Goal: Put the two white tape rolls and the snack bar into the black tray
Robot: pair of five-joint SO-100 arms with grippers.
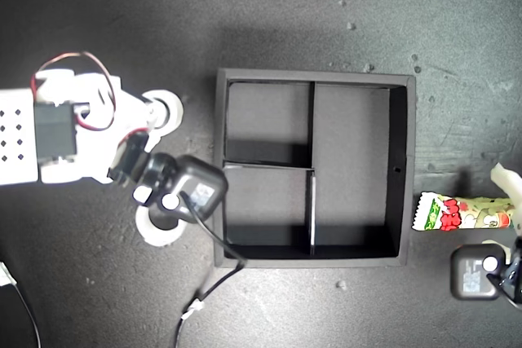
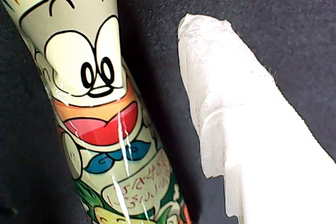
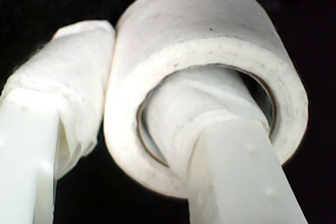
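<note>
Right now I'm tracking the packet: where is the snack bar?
The snack bar lies on the dark surface at the exterior view's right edge, just outside the black tray, with my first gripper beside it.

Dark speckled tabletop (image 1: 326,6), black cable (image 1: 214,283)

Dark tabletop (image 1: 326,6): black tray (image 1: 404,169), snack bar (image 1: 461,212)

Two tape rolls (image 1: 167,108); one snack bar (image 1: 461,213); one tray (image 1: 408,169).
</note>
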